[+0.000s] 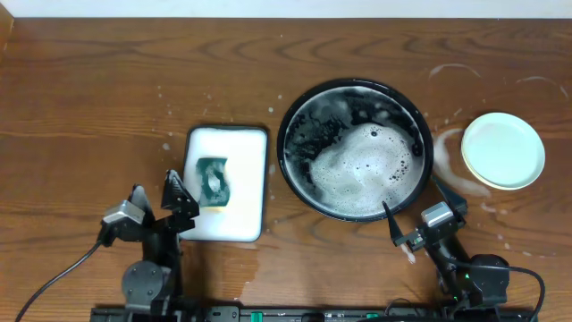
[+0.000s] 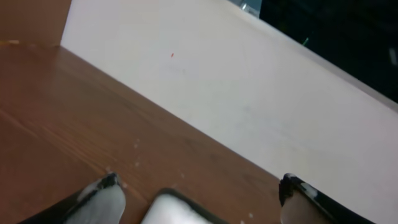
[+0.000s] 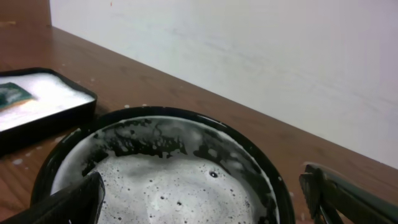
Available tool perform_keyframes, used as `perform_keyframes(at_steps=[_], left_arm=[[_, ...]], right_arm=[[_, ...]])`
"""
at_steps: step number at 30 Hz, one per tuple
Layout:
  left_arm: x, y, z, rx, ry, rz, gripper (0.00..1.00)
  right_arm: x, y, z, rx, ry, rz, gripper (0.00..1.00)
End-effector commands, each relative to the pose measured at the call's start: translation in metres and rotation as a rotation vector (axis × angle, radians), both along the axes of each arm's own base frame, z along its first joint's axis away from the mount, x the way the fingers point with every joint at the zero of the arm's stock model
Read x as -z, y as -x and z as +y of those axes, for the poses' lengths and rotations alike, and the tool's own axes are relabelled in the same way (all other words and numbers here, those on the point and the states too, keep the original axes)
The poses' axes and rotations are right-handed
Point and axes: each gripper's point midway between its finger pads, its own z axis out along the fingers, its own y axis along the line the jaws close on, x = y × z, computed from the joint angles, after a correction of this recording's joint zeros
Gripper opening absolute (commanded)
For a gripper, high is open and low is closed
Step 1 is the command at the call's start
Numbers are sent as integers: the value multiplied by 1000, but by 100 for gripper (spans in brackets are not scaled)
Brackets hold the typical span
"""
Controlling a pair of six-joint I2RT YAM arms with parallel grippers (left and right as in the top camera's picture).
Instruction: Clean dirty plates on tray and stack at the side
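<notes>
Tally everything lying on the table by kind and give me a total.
Pale green plate: 1
Round black pan: 1
White tray: 1
Green sponge: 1
Total: 4
Foam fills the pan, so anything under it cannot be counted.

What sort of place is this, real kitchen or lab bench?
Likely a lab bench staged for dishwashing: a wood-grain table against a plain white wall, no sink in view, just a soapy black tray and a sponge in a white tray.
</notes>
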Motion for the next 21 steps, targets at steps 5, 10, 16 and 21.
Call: perform_keyframes(at_steps=[5,10,16,21], left_arm=[[46,-8,2,-15,-24,70,82],[50,-8,2,-15,-26,86,82],[71,-6,2,-14,-36,174,82],[70,-6,2,-14,-36,173,82]], right_arm=[[1,0,0,0,11,-5,99],[1,0,0,0,11,-5,99],[1,0,0,0,11,-5,99],[1,0,0,0,11,-5,99]])
